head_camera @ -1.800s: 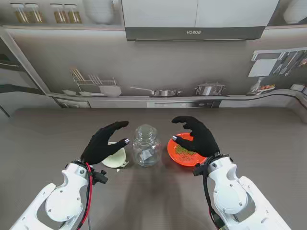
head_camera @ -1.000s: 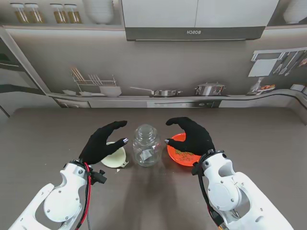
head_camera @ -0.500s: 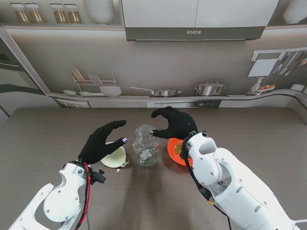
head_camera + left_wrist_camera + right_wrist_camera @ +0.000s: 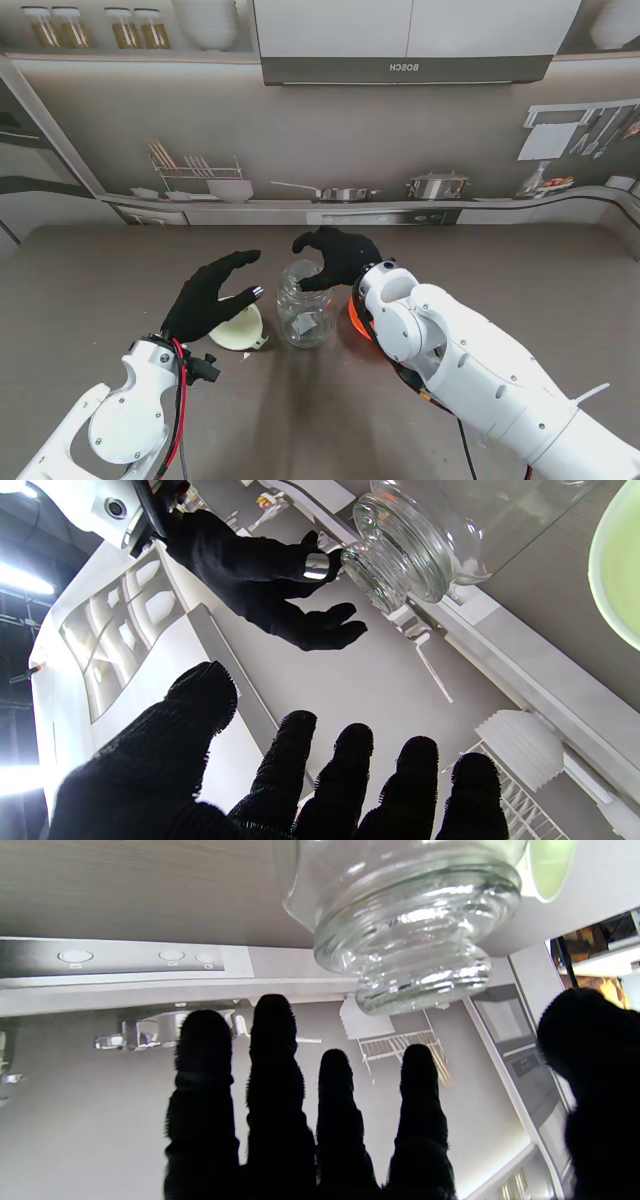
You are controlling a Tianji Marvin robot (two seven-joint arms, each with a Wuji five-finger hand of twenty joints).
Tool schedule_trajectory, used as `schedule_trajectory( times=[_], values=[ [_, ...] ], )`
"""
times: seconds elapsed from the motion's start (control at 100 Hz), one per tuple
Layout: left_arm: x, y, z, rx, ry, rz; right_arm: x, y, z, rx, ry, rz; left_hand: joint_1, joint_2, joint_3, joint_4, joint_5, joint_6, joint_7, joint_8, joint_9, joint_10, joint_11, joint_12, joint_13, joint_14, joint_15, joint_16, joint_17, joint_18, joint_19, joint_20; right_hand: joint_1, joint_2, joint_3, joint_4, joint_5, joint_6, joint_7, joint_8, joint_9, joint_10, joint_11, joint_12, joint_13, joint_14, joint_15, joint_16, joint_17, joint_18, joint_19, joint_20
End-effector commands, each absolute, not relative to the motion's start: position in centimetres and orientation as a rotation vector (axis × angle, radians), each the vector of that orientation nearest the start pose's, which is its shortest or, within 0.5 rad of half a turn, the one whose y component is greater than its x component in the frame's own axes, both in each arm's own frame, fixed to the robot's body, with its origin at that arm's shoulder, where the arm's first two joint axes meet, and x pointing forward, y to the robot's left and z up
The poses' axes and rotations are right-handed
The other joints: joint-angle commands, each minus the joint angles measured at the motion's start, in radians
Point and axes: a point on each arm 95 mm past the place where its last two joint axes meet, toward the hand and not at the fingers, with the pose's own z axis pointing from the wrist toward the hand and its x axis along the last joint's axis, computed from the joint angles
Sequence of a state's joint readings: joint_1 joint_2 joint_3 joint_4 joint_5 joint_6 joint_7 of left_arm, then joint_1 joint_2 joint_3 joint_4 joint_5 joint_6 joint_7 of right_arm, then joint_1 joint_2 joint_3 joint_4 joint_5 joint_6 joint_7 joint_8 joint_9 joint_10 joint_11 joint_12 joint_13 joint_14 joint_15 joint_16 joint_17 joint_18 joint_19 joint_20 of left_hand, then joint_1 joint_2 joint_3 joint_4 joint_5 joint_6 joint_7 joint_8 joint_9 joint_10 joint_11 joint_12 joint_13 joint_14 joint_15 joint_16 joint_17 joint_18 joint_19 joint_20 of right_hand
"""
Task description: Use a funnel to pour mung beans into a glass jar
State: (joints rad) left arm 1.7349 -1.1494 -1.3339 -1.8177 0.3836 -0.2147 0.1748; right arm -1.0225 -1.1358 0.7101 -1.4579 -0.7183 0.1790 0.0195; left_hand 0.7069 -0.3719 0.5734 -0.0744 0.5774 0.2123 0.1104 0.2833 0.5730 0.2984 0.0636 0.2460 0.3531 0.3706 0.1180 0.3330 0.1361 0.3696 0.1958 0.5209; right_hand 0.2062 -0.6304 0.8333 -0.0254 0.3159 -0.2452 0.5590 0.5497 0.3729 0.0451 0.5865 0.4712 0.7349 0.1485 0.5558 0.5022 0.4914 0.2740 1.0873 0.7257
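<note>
The right robot hand point(image 4: 338, 258), fingers spread, hovers over the jar point(image 4: 304, 305); the left robot hand point(image 4: 212, 294) is open above the funnel point(image 4: 241, 329).

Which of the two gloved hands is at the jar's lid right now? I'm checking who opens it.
The right hand: its fingers curl over the glass jar lid. The left hand hovers open over the pale funnel, apart from the jar.

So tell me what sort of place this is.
Likely a mock kitchen: the wall behind the table looks like a printed backdrop, showing a range hood, pots and a dish rack.
</note>
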Motion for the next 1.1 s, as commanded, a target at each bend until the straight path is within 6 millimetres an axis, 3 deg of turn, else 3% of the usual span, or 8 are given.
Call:
schedule_trajectory(
  times=[0.0,0.3,0.61,0.94,1.09],
  values=[
    [36.0,-0.9,-26.4,-1.528,0.897,-2.218,48.5,13.4,-24.5,1.106,1.618,1.619,-0.027,0.002,0.000,0.028,0.003,-0.005,-0.003,0.000,-0.004,-0.010,0.001,-0.001,-0.027,-0.018,-0.007,-0.005,-0.002,-0.015,-0.002,0.016,-0.020,-0.028,0.023,0.028,-0.028,-0.023,-0.020,0.035,-0.035,-0.005,0.017,0.014,0.023,-0.018,0.027,0.016,0.013,-0.029,0.041,0.026],
    [36.0,-0.8,-26.4,-1.528,0.895,-2.220,49.6,14.4,-24.5,1.053,1.726,1.504,-0.026,0.003,-0.002,0.028,0.007,-0.003,-0.002,0.001,0.005,-0.007,0.004,0.001,-0.022,-0.015,-0.004,-0.003,0.001,-0.012,-0.001,0.019,-0.020,-0.032,0.033,0.037,-0.048,-0.023,-0.041,0.077,-0.077,0.015,0.096,0.065,0.040,-0.035,0.138,0.065,0.053,-0.057,0.103,0.038],
    [36.0,-0.9,-26.5,-1.532,0.902,-2.220,49.7,14.9,-25.4,1.042,1.785,1.470,-0.026,0.004,-0.004,0.028,0.011,-0.002,-0.001,0.002,0.014,-0.003,0.006,0.004,-0.015,-0.013,0.001,0.002,0.006,-0.009,0.003,0.023,-0.001,-0.046,0.036,0.036,-0.068,-0.025,-0.026,0.130,-0.048,0.005,0.196,0.138,0.090,-0.049,0.243,0.113,0.105,-0.074,0.169,0.048],
    [36.0,-1.0,-26.6,-1.541,0.912,-2.221,50.1,15.1,-26.4,1.044,1.818,1.436,-0.025,0.006,-0.007,0.029,0.019,0.002,0.002,0.003,0.024,0.003,0.008,0.008,-0.007,-0.006,0.006,0.006,0.011,-0.004,0.007,0.028,0.051,-0.064,0.037,0.035,-0.095,-0.021,0.114,0.186,0.006,0.001,0.283,0.205,0.154,-0.074,0.337,0.144,0.162,-0.089,0.227,0.042],
    [36.0,-1.0,-26.6,-1.547,0.915,-2.220,50.5,15.2,-26.9,1.051,1.811,1.443,-0.026,0.008,-0.009,0.029,0.019,0.002,0.001,0.003,0.027,0.005,0.008,0.009,-0.004,-0.007,0.008,0.007,0.012,-0.002,0.008,0.031,0.124,-0.027,-0.007,0.062,-0.113,-0.025,0.237,0.186,0.075,-0.039,0.359,0.258,0.237,-0.111,0.404,0.159,0.228,-0.101,0.271,0.031]
  ],
)
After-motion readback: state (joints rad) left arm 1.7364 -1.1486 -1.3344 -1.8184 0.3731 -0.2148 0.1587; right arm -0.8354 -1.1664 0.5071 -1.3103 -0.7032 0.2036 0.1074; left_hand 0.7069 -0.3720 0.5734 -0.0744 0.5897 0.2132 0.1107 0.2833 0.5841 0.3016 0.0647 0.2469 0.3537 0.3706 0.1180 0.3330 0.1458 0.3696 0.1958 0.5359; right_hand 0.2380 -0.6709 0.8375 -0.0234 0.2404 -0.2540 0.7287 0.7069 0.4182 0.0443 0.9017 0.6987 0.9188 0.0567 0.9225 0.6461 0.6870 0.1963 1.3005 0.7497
